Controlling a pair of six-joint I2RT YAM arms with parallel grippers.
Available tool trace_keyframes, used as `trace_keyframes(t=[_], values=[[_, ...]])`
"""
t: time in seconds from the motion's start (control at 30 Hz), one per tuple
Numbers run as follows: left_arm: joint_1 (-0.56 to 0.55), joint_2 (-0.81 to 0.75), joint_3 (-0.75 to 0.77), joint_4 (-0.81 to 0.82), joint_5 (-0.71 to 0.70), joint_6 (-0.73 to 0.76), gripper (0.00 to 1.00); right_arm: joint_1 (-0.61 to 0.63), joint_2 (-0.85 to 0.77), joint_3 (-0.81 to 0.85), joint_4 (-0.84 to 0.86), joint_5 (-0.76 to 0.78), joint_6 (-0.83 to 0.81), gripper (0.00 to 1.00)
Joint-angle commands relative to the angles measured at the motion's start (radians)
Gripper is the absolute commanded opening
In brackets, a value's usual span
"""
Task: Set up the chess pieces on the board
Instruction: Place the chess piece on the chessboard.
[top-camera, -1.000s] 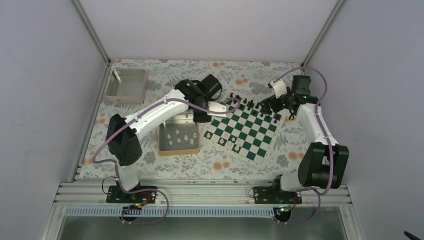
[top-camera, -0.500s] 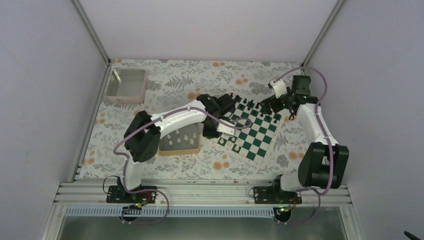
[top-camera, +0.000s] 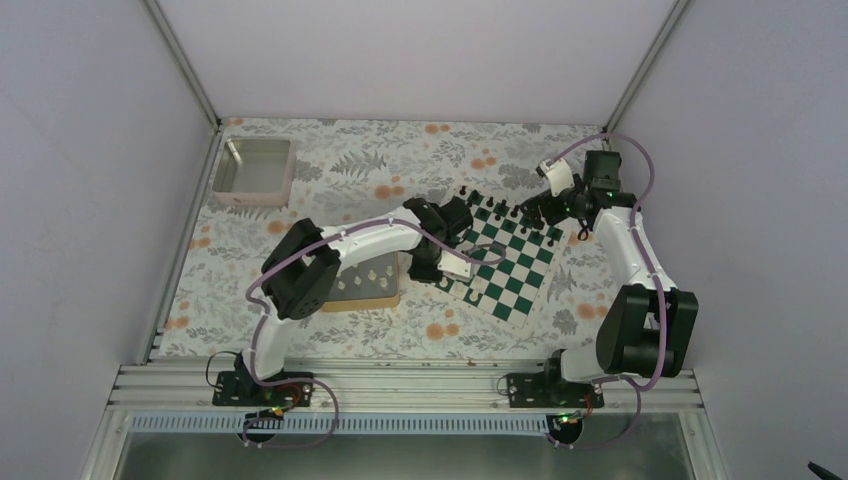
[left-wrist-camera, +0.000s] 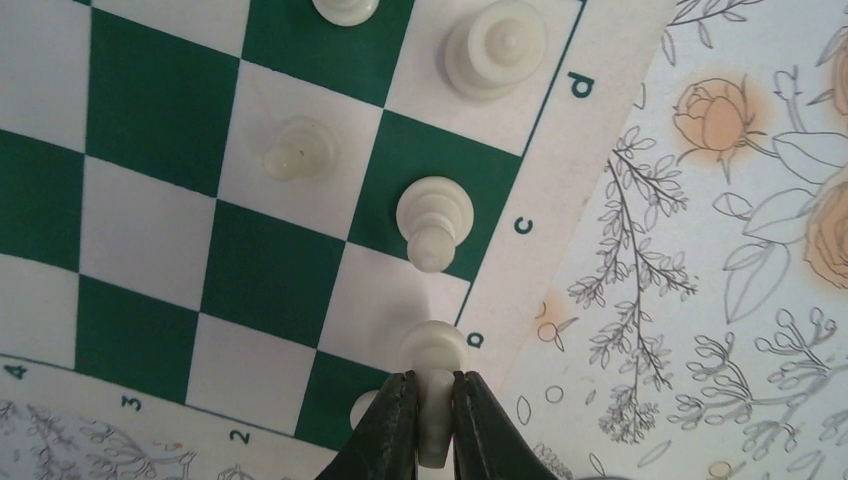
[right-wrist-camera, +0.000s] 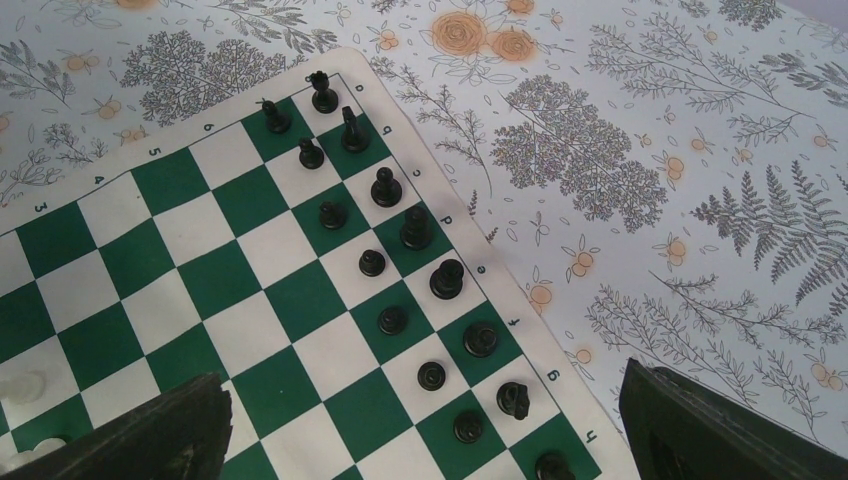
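Left gripper (left-wrist-camera: 433, 388) was closed on one white chess piece (left-wrist-camera: 433, 345), at the board (left-wrist-camera: 150, 210) edge square next to border letter b; could not tell whether the piece touched the square. Other white chess pieces (left-wrist-camera: 433, 215) stood on nearby squares by letters c and d. Right gripper (right-wrist-camera: 422, 385) hung with fingers spread wide, holding nothing, above the black pieces (right-wrist-camera: 400, 230) in two rows along the opposite edge. Board lay flat on the floral surface (left-wrist-camera: 700, 250).
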Motion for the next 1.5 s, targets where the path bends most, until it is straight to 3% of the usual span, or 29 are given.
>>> trace_keyframes(t=[0.0, 0.93, 1.47], values=[[-0.004, 0.026, -0.006, 0.021, 0.006, -0.007, 0.10, -0.010, 0.004, 0.004, 0.002, 0.001, 0.008, 1.00], [0.005, 0.029, -0.034, 0.073, -0.045, -0.003, 0.11, -0.010, 0.007, -0.010, 0.005, -0.004, 0.006, 1.00], [0.007, -0.018, -0.034, 0.063, -0.068, -0.008, 0.29, -0.010, 0.010, -0.008, -0.003, -0.015, 0.002, 1.00]])
